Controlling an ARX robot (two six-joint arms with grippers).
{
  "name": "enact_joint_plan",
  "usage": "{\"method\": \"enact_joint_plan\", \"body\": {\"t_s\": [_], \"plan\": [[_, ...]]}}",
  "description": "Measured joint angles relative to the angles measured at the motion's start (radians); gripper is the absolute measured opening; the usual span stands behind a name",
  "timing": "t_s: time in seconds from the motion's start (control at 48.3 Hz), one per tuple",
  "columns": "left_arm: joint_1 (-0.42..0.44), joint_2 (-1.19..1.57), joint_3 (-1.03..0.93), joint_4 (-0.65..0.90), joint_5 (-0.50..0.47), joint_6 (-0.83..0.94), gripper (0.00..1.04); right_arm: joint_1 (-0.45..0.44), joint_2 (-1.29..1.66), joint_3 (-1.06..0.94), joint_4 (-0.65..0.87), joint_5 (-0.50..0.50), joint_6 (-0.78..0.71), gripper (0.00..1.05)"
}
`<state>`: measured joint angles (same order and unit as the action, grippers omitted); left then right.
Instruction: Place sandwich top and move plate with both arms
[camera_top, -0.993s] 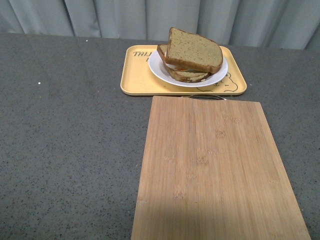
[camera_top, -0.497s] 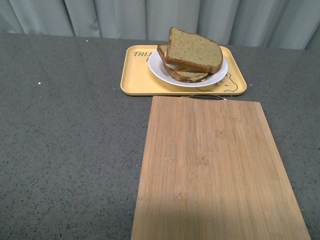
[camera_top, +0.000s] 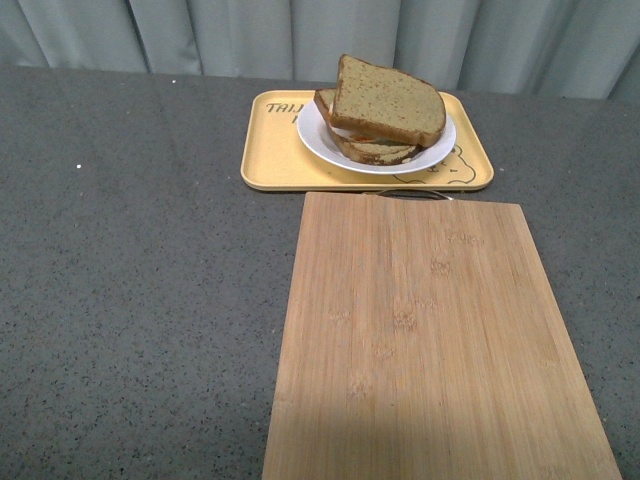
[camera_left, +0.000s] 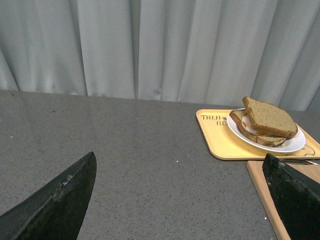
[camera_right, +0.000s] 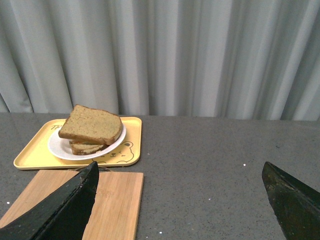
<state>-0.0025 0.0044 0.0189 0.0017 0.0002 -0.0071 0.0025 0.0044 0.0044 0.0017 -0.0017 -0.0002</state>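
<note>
The sandwich top (camera_top: 390, 100), a large tan-brown slice with a dark crust, lies on the stacked lower slices on the white plate (camera_top: 442, 150). The plate sits on the yellow tray (camera_top: 272, 160) at the far side of the table. Neither arm shows in the front view. From the left wrist, the sandwich top (camera_left: 269, 117) and plate (camera_left: 295, 145) lie far ahead, and my left gripper (camera_left: 182, 172) is open over bare table. My right gripper (camera_right: 180, 180) is open too, empty, with the sandwich top (camera_right: 92, 125) and plate (camera_right: 56, 148) far off.
A large bamboo cutting board (camera_top: 430, 340) lies on the grey speckled table (camera_top: 140, 280), just in front of the tray. Grey curtains (camera_top: 300, 35) hang behind the table's far edge.
</note>
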Motion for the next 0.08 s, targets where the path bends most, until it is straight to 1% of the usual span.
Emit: {"method": "enact_joint_plan", "body": {"t_s": [0.083], "plan": [[0.0, 0.0, 0.0, 0.0, 0.0, 0.0, 0.98, 0.0, 0.0, 0.0, 0.0, 0.0, 0.0, 0.95]]}}
